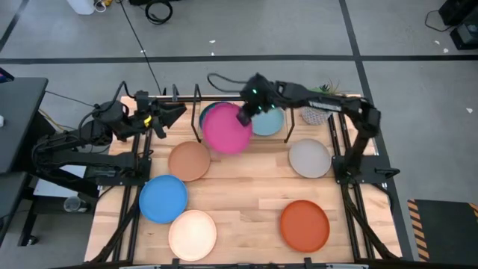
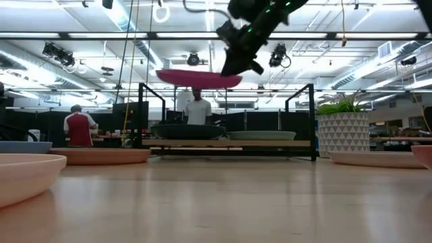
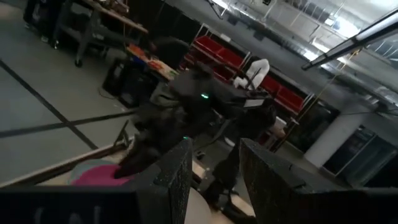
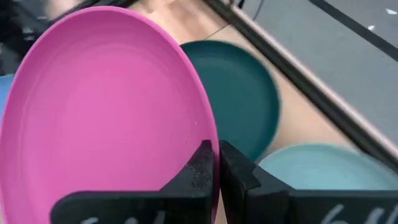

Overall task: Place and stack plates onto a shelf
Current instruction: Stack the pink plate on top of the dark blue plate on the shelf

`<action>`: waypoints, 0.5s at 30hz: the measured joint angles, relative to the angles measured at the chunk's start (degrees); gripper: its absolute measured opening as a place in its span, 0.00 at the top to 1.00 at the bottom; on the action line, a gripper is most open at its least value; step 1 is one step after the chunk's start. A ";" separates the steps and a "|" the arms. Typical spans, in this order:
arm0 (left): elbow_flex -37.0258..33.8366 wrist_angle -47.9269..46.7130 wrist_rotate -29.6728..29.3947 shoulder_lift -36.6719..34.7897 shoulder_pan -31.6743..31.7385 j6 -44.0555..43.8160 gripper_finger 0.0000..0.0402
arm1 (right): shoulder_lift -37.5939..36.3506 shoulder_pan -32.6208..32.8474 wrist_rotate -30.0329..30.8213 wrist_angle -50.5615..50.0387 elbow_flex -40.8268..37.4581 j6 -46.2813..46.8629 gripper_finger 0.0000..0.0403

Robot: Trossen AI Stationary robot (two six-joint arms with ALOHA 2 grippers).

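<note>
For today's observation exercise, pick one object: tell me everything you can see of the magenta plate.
The magenta plate is round, shallow and plain, with a smooth matte look like plastic. It is in the air, held roughly level above the shelf. The right tool is shut on its rim, and nothing else touches it. From above it overlaps the dark teal plate on the shelf, with the light blue plate beside that one.

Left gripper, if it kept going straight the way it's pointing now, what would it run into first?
Probably the right arm holding the magenta plate; the open left gripper points along the shelf toward it, though depth is unclear.
</note>
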 joint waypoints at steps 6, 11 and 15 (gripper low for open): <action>0.00 -0.10 -0.27 0.00 0.00 1.36 0.65 | 9.72 -5.44 -4.67 -1.98 10.56 -3.15 0.95; 0.00 -0.13 -0.06 0.00 0.00 1.31 0.65 | 15.48 -7.86 -8.74 -2.52 14.21 -3.62 0.95; 0.00 -0.15 -0.03 0.00 0.00 1.35 0.65 | 18.59 -8.72 -9.58 -2.37 14.36 -3.72 0.94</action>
